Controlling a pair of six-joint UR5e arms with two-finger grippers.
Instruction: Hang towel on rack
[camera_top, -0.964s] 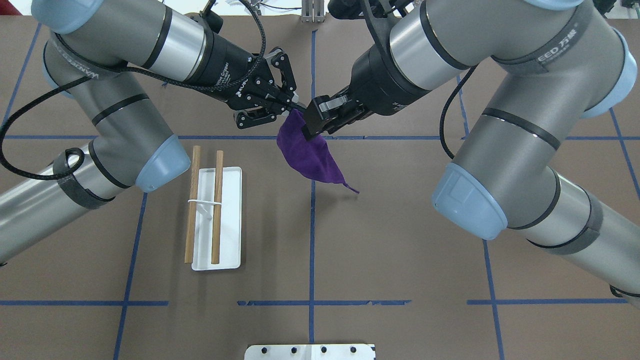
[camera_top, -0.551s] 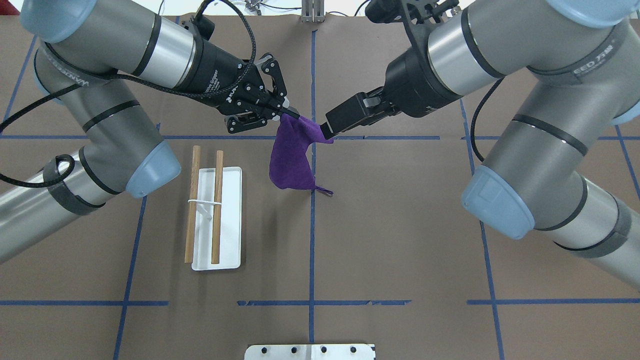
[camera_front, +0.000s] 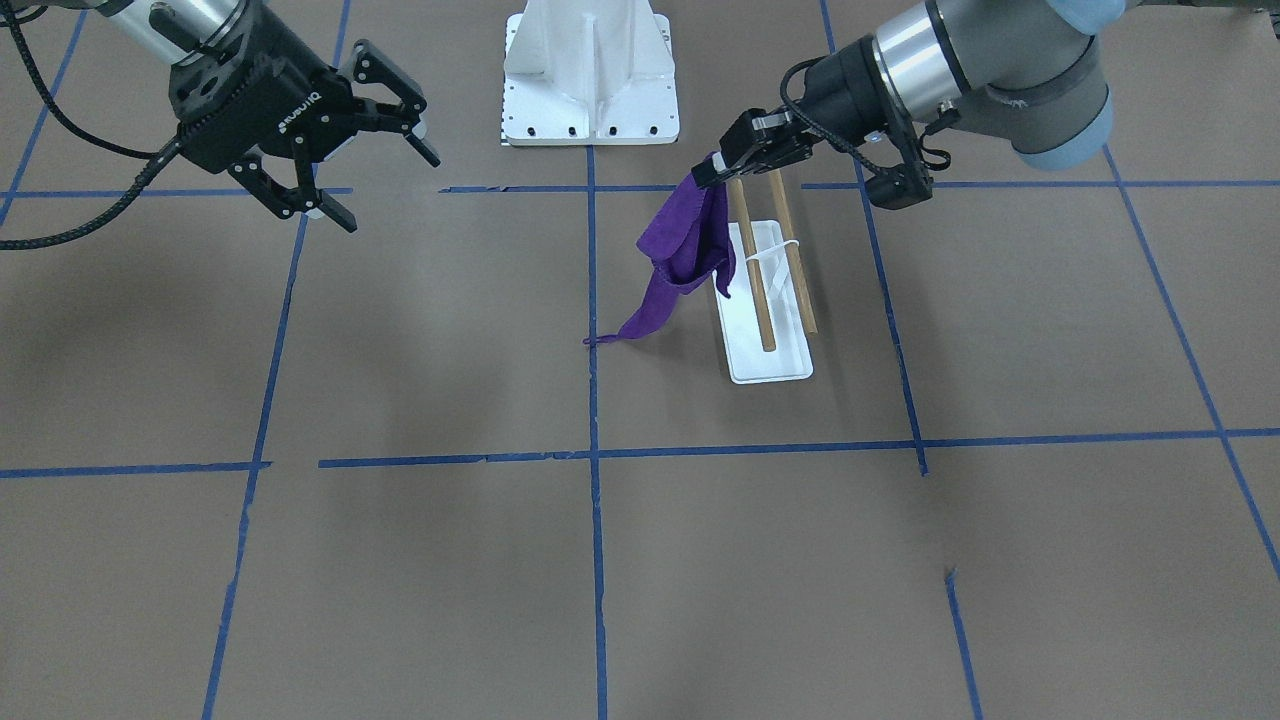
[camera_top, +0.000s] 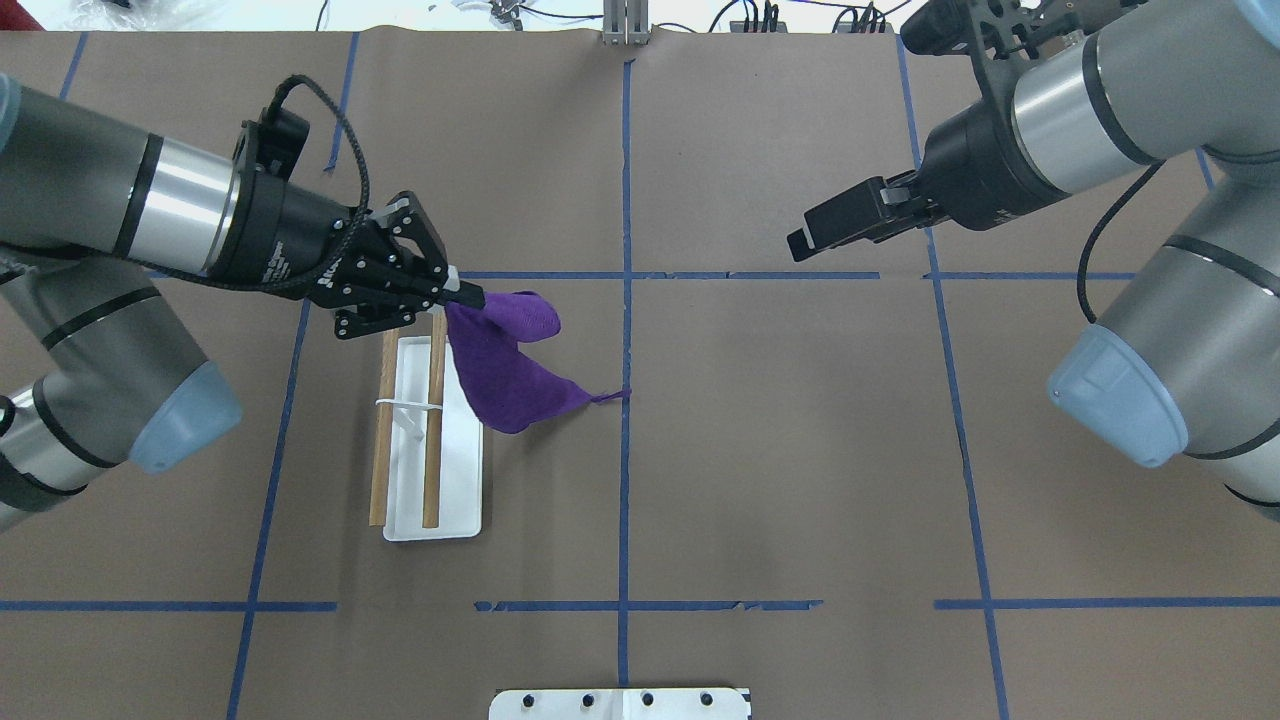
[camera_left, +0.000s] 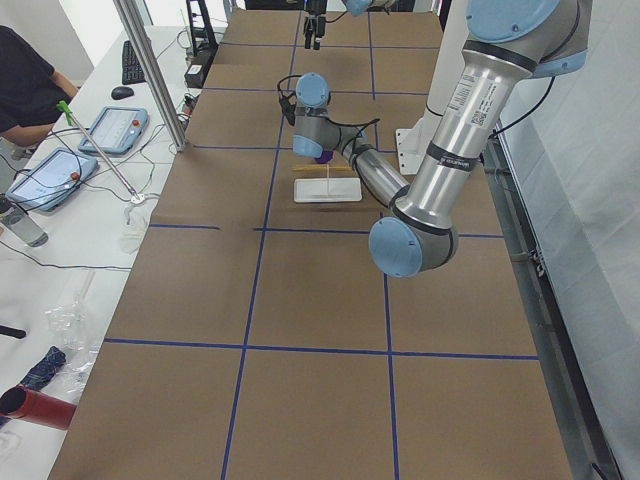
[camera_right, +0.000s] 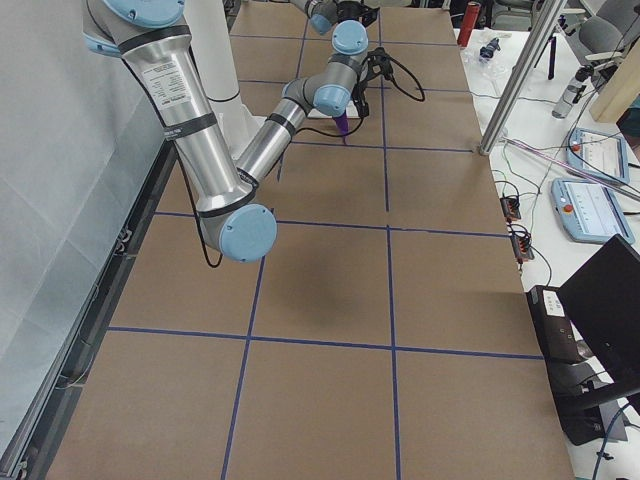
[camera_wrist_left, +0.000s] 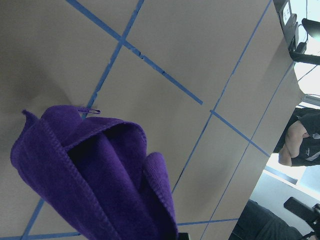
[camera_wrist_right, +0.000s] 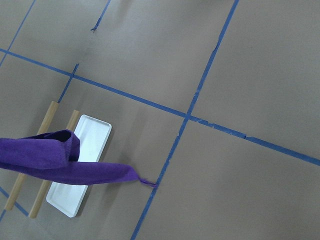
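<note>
One towel below left gripper (beside rack)

Directly below the left gripper, the rack dowel ends block descent. The towel it clamps hangs off its tip, beside the rack. Beyond that, bare table reaches the right gripper, well apart.

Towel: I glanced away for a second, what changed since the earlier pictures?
The right gripper let go of the towel and drew back to its own side, open. The left gripper, still gripping it, carried it leftward to the rack, which stayed put.
</note>
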